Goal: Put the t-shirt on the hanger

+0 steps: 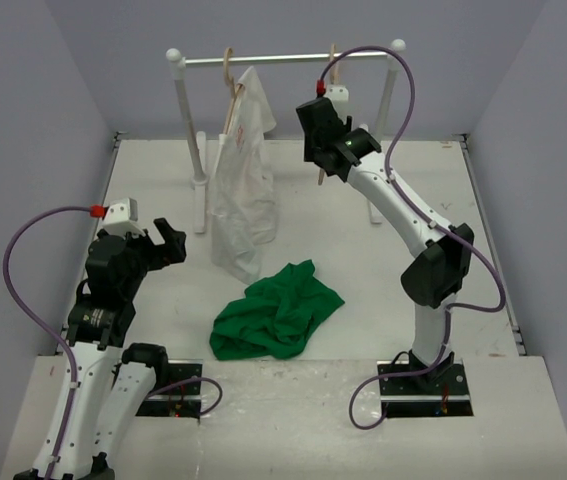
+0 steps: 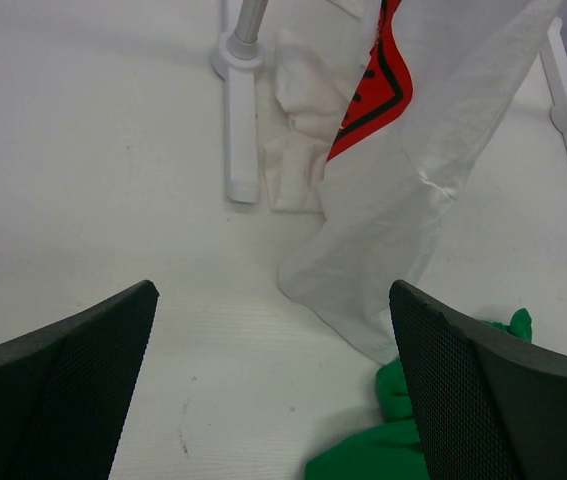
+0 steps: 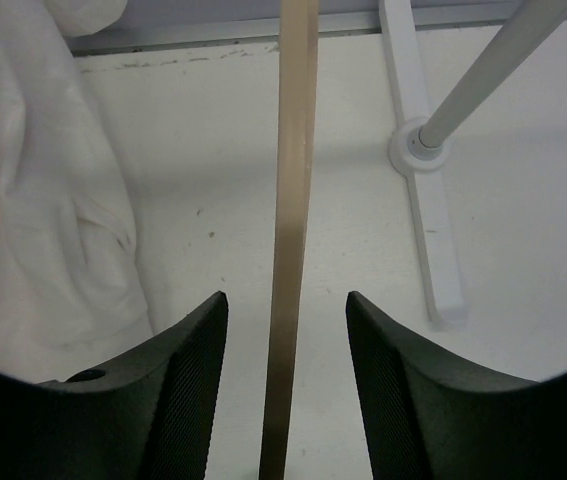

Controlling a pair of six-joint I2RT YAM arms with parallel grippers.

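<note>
A crumpled green t-shirt lies on the table in front of the rack; one edge of it shows in the left wrist view. An empty tan wooden hanger hangs from the right part of the rail. My right gripper is open, and the hanger's arm runs between its jaws without touching them. My left gripper is open and empty, high over the table to the left of the green shirt; its jaws stand wide apart in the left wrist view.
A white clothes rack stands at the back, its feet on the table. A white t-shirt with a red print hangs on a second wooden hanger at the rail's left and drapes onto the table.
</note>
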